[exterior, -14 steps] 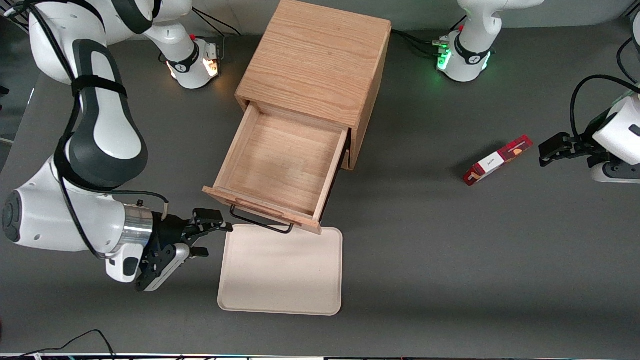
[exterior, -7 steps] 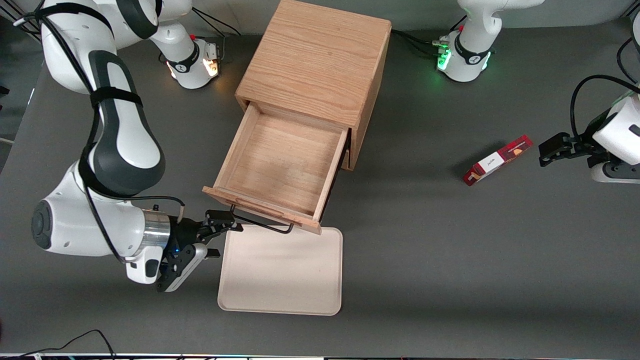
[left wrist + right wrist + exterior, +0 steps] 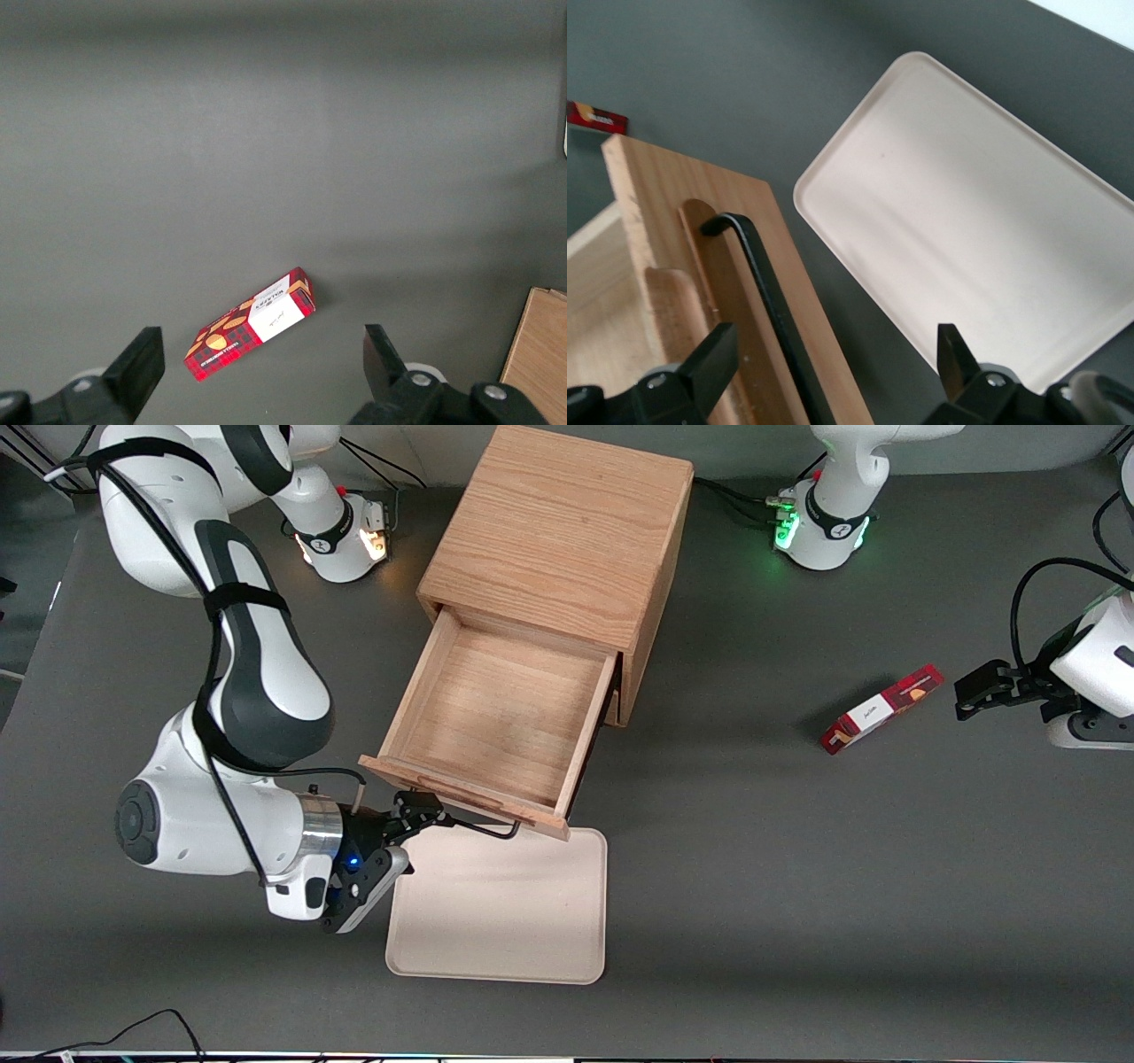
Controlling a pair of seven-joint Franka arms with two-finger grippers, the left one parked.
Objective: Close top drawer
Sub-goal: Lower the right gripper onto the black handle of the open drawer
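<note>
The top drawer [image 3: 496,708] of the light oak cabinet [image 3: 567,531] stands pulled far out, and its shallow box is empty. Its black wire handle [image 3: 478,828] juts from the front panel toward the front camera. My right gripper [image 3: 412,819] is open at the handle's end nearest the working arm, close to the drawer front. In the right wrist view the gripper [image 3: 835,347] straddles the handle [image 3: 762,292] and the edge of the drawer front [image 3: 656,195], with the raised wooden strip [image 3: 669,310] beside one finger. The lower drawer is hidden under the top one.
A beige tray [image 3: 500,908] lies on the table just in front of the open drawer and also shows in the right wrist view [image 3: 966,204]. A red snack box [image 3: 881,708] lies toward the parked arm's end and shows in the left wrist view [image 3: 252,323].
My right arm has swung toward the drawer front. The open gripper moved slightly down and across at the end of the black handle. The drawer has not moved.
</note>
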